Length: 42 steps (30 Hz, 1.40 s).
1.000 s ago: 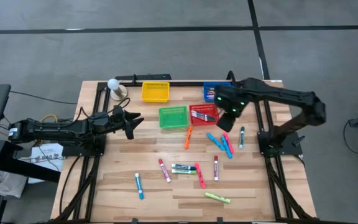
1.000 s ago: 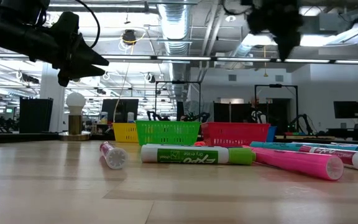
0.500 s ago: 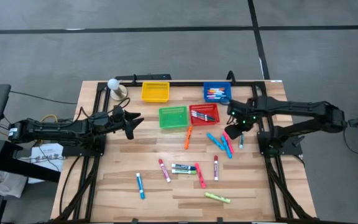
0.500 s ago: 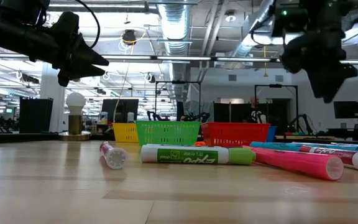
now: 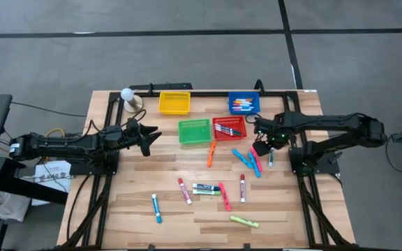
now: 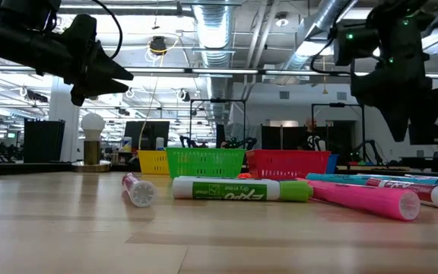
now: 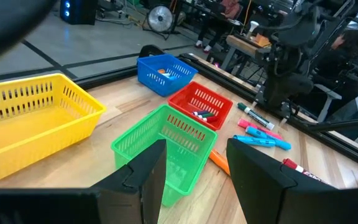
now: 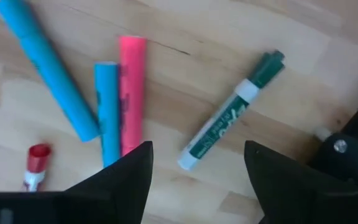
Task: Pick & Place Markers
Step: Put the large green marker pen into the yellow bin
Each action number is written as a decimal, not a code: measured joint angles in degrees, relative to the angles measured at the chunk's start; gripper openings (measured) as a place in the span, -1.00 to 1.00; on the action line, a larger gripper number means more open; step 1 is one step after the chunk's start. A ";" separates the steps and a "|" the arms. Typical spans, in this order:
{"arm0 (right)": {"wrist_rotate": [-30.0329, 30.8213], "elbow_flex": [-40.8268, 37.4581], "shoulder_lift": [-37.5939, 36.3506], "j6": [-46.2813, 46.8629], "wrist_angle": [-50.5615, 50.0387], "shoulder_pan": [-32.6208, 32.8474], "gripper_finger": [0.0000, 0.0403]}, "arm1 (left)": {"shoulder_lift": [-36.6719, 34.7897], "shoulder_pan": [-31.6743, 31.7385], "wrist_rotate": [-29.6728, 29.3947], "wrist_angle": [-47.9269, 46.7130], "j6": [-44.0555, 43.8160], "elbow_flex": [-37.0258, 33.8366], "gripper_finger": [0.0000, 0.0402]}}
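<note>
Right end effector point(image 5: 260, 144) hovers open and empty above the green-capped marker point(image 8: 130, 93) at the counter's point(image 5: 138, 209) three o'clock; left end effector point(image 5: 152, 134), open, waits at nine o'clock.

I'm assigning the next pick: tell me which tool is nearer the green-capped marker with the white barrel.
Right. The right tool hangs open just beside the green-capped marker, near the table's right edge. The left tool waits far across, beyond the baskets.
</note>
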 joint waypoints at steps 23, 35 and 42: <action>-3.12 -15.12 -0.02 16.14 14.26 0.02 -0.15 | 0.02 0.00 0.17 0.34 0.00 0.00 -0.17; -2.64 -16.02 -0.02 17.92 16.24 0.02 -0.71 | 0.02 -0.01 0.15 1.04 0.00 0.00 -0.17; -1.61 -15.56 -0.50 16.86 14.95 0.02 -0.81 | 0.02 -0.02 0.15 1.72 0.00 0.00 -0.17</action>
